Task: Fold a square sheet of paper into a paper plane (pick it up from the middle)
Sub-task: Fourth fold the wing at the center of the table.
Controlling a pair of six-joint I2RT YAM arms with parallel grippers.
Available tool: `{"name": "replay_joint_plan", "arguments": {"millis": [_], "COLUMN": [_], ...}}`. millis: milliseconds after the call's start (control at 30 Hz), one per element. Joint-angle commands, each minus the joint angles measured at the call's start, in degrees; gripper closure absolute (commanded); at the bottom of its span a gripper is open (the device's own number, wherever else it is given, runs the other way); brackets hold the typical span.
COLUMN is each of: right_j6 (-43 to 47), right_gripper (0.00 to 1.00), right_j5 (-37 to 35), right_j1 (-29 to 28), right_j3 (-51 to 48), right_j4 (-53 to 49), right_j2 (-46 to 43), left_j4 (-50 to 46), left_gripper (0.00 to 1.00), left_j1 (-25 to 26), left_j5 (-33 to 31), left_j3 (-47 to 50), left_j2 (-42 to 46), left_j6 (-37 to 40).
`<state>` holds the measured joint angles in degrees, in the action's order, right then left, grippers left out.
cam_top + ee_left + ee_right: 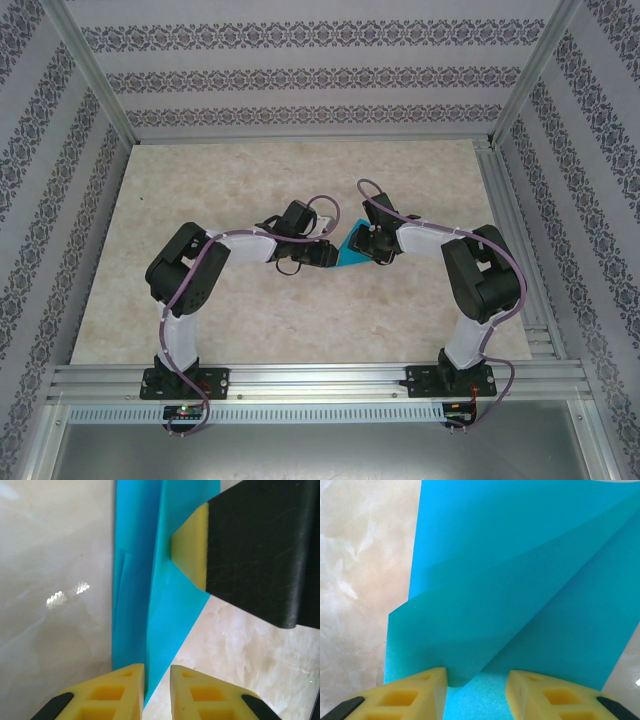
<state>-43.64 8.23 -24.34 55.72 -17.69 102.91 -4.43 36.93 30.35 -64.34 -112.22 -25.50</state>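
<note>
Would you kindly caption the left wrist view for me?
Left gripper straddling one end of the partly folded teal paper.

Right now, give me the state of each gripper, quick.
Left gripper: open a little, with an edge of the sheet of paper in the gap.
Right gripper: open, its fingers astride the sheet of paper.

The left arm [183, 300] and the right arm [482, 295] are being held up from their bases. Each is being bent sharply and angled inward, so that the left pincer [326, 253] and the right pincer [367, 250] are being pointed toward each other, nearly tip to tip. The left pincer's jaws are being held narrowly apart, the right pincer's wider. One of the right pincer's fingers [192, 545] is being seen, in the left wrist view, just ahead of the left pincer's tips.
</note>
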Motion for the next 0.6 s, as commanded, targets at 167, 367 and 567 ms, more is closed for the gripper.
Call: {"name": "replay_joint_plan", "arguments": {"millis": [167, 367, 567], "right_j6": [-0.75, -0.75, -0.84], "right_gripper": [0.59, 0.59, 0.59], "right_j5": [-1.86, -1.68, -1.14], "right_j1": [0.5, 0.61, 0.85], "right_j3": [-4.43, -4.65, -4.66], "right_j4": [-4.8, -4.72, -4.36], "right_j2": [5.72, 5.57, 4.95], "left_j4": [-1.9, -2.94, -3.21], "left_gripper": [0.79, 0.78, 0.81], "left_j1": [1.12, 1.39, 1.39], "left_j5": [-1.17, -3.27, -5.54], "left_j3": [-2.02, -2.37, -2.11], "left_j2": [-2.21, -2.47, -2.38], "left_j6": [3.61, 4.52, 5.06]}}
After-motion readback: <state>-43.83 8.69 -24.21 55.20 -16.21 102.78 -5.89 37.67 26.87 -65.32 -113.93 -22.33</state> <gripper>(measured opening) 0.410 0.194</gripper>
